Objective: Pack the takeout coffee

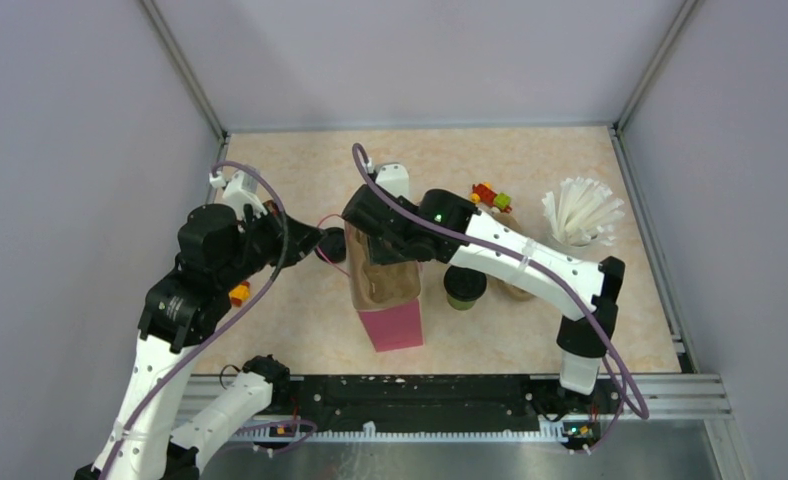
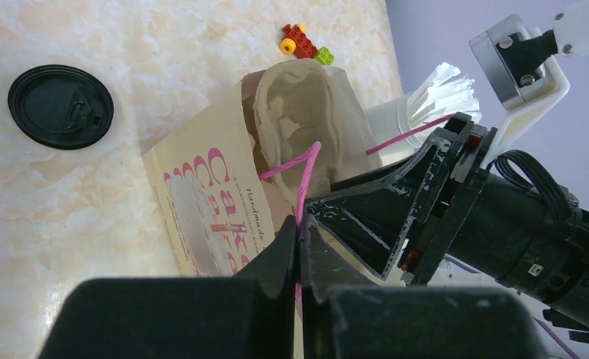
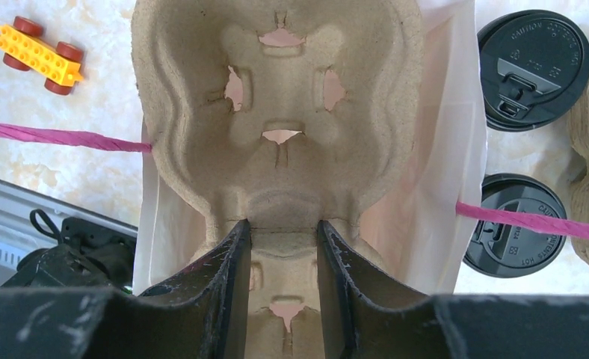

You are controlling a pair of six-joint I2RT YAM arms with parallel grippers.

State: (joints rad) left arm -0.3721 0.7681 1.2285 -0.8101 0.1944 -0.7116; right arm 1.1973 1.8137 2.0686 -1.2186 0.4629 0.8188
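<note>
Left end effector point(image 2: 299, 235) pinches pink handle point(image 2: 307, 173) of bag point(image 2: 202, 161) lettered "Cake"

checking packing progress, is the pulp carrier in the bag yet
Partly in: the carrier stands in the bag mouth, upper end sticking out.

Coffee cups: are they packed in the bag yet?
Not yet. Done: the paper bag stands open. In hand: the left gripper pinches its pink handle, and the right gripper holds the pulp carrier in the bag's mouth. Left: the lidded cups sit on the table, outside the bag.
</note>
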